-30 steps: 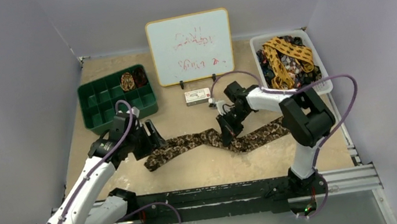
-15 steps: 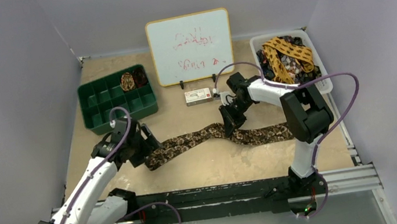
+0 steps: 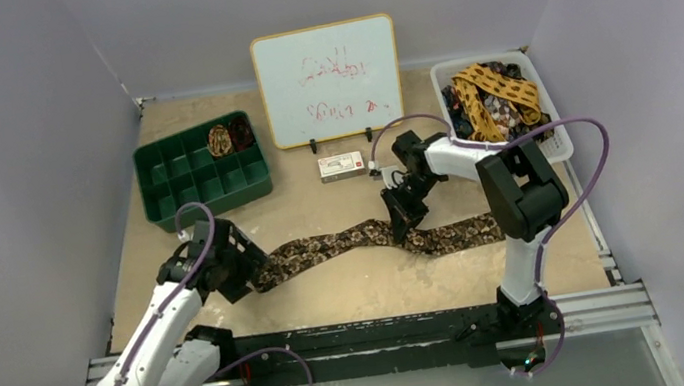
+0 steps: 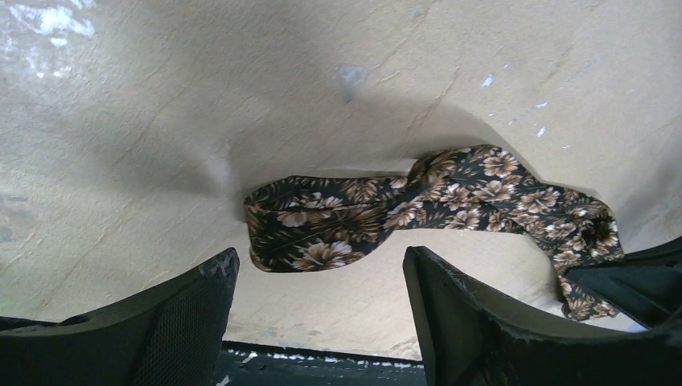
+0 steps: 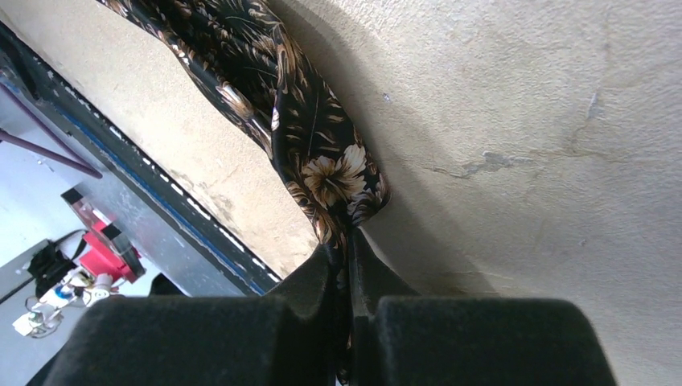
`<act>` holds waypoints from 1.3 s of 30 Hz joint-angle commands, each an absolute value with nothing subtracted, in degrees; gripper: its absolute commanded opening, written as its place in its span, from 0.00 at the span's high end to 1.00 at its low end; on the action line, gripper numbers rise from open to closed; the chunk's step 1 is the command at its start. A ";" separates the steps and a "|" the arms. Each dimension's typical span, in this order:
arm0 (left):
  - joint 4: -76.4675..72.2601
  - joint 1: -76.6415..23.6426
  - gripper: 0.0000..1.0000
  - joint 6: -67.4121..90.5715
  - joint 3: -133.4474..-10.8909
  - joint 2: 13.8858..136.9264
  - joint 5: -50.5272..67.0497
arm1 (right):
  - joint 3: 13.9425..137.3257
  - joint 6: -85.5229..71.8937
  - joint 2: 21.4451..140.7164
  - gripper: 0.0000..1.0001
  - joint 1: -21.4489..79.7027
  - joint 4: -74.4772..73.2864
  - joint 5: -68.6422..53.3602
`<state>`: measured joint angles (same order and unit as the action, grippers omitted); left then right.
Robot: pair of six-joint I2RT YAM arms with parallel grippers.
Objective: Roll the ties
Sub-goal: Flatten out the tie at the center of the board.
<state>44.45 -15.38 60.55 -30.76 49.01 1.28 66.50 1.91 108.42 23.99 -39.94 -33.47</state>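
Brown floral-print fabric necktie (image 3: 335,246) lay stretched in a wavy line across the middle of the tan bench (image 3: 353,297), roughly parallel to its near edge. The right claw (image 3: 409,216) had its jaws pressed together, pinching a raised fold of the necktie about mid-length. The left claw (image 3: 245,267) stood spread over the tie's left end, one jaw on each side of it, gripping nothing. Small coiled ties (image 3: 221,139) sat in a far compartment of a green compartment tray (image 3: 156,194) near the far left corner. A white plastic basket (image 3: 561,144) by the far right corner held loose yellow and dark ties (image 3: 491,96).
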 commanded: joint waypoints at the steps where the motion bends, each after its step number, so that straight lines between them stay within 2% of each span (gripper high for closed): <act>1: 44.59 -15.03 0.27 64.06 -28.82 46.44 0.35 | 66.66 2.90 108.64 0.97 23.60 -42.01 -32.83; 10: 43.33 -15.03 0.30 65.13 -25.74 44.19 -1.81 | 67.07 2.99 109.68 0.99 22.95 -42.60 -32.60; 18: 33.91 -15.01 0.41 64.65 -22.45 46.87 -3.12 | 66.96 3.08 109.82 1.00 22.87 -42.88 -32.96; 24: 26.82 -15.03 0.65 62.93 -20.32 48.87 -3.90 | 67.22 3.83 110.28 1.00 22.87 -43.64 -34.21; 29: 27.79 -15.03 0.99 59.77 -23.45 50.12 -4.91 | 66.98 3.33 109.47 1.00 22.88 -43.71 -34.46; 39: 39.96 -13.82 1.00 33.98 -41.24 49.00 -4.61 | 64.51 1.82 107.72 1.00 22.76 -42.74 -35.54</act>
